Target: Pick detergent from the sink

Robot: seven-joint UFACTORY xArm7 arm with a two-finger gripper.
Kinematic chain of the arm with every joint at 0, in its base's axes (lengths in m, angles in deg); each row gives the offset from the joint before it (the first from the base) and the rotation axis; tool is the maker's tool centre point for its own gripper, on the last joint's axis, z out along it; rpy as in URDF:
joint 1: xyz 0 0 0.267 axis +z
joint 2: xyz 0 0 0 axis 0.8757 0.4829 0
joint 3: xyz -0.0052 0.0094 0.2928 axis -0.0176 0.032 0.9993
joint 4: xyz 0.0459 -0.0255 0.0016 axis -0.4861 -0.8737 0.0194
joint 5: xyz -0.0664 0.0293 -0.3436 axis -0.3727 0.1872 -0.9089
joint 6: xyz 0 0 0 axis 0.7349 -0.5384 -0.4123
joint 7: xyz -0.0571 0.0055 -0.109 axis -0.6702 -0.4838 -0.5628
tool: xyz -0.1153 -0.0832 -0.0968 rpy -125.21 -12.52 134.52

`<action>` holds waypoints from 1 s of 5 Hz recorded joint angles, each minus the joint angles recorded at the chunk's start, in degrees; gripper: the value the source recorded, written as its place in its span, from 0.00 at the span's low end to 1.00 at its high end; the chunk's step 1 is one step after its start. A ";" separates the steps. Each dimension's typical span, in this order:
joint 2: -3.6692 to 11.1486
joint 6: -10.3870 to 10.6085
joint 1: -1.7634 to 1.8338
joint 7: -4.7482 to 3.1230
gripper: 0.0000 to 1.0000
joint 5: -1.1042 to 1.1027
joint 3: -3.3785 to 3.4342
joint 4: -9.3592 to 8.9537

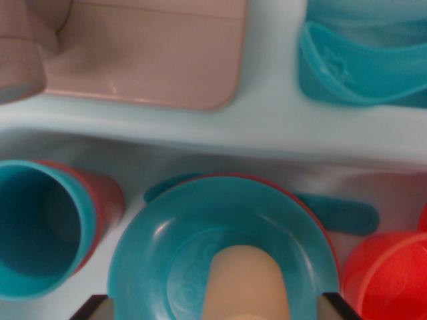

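Teal plastic fills the middle: a bowl (223,257) lies in the white sink (220,163) with a cream bottle (245,283), seemingly the detergent, over it at six o'clock. A teal cup (40,227) with a red outside lies at nine o'clock, a red cup (390,273) at four. Claw (213,308) tips show at both bottom corners, spread either side of the bottle; whether they touch it I cannot tell.
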 joint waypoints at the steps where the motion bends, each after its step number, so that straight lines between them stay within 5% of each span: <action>1: 0.00 0.00 0.00 0.00 1.00 0.00 0.00 0.00; 5: -0.51 -1.87 0.01 0.03 1.00 -0.05 0.00 1.36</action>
